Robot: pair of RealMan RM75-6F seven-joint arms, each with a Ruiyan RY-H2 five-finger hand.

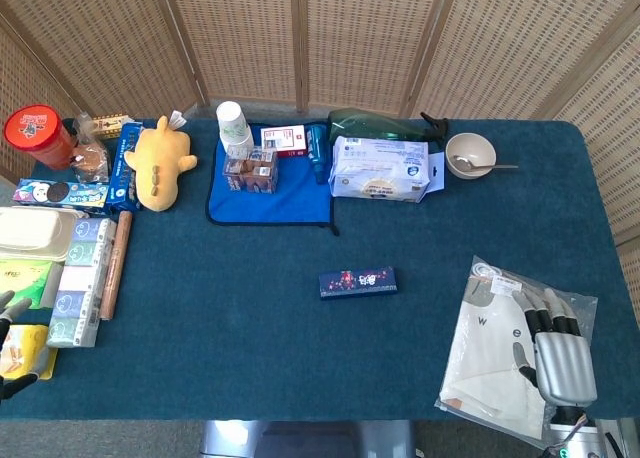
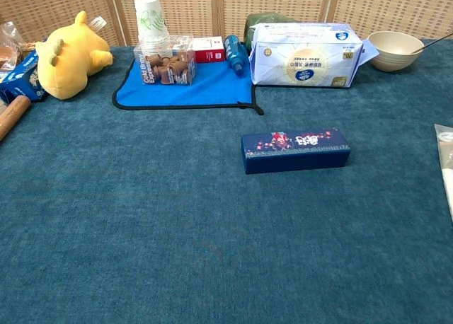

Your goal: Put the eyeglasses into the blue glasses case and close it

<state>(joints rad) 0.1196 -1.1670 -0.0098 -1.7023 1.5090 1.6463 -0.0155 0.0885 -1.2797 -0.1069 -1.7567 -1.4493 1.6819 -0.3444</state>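
Your right hand [image 1: 558,353] sits low at the right of the head view, back of the hand facing up, fingers [image 1: 545,313] stretched out straight and close together, pointing away from you, holding nothing. Your left hand [image 1: 10,328] barely shows at the far left edge: only a few dark fingertips, spread apart, nothing visibly in them. The chest view shows neither hand.

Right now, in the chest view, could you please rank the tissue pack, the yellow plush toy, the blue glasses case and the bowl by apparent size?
1. tissue pack
2. blue glasses case and yellow plush toy: alike, and the case sits nearer
3. bowl
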